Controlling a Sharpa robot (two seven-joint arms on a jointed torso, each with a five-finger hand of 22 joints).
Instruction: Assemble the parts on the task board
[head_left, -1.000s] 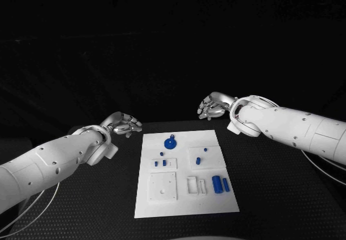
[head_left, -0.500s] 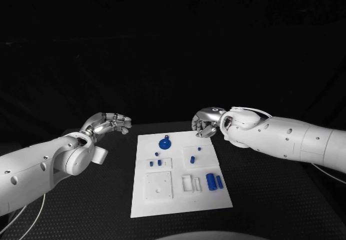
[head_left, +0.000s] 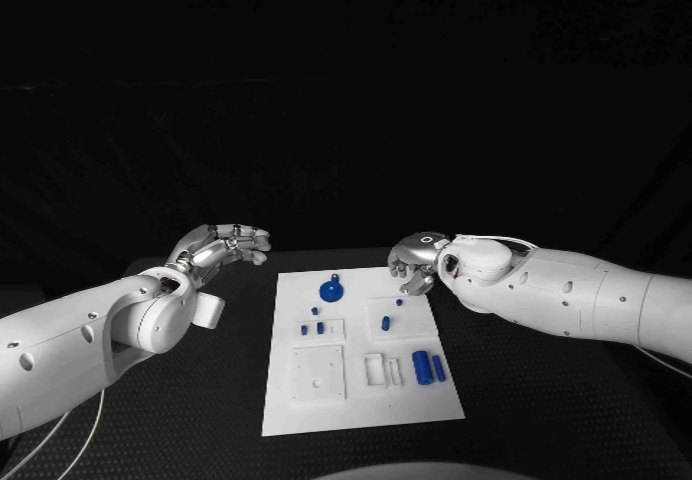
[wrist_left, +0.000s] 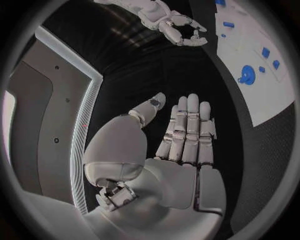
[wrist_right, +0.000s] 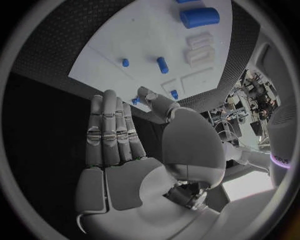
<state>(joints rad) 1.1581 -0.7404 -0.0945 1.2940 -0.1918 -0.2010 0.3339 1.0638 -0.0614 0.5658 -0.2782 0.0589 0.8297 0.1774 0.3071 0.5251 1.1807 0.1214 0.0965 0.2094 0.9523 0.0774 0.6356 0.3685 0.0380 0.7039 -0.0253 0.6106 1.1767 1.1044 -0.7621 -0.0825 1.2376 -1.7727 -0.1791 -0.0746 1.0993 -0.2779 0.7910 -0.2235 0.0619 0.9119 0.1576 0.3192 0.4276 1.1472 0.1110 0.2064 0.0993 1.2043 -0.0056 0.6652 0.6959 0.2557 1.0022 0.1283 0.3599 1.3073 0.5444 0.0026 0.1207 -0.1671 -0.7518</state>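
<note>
No part is picked yet; I judge this is the approach step. The left robot hand (head_left: 228, 246) and right robot hand (head_left: 414, 262) hover empty, fingers partly curled, beside the far end of the task board (head_left: 361, 405) on the tabletop (head_left: 548, 400). Next, one should descend to the blue cylinder (head_left: 421, 365), whose long axis runs toward the robot.

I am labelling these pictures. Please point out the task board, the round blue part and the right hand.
task board (head_left: 353, 415): head view, bare near edge.
round blue part (head_left: 330, 291): head view, its middle.
right hand (head_left: 413, 262): head view, middle of the hand.
</note>
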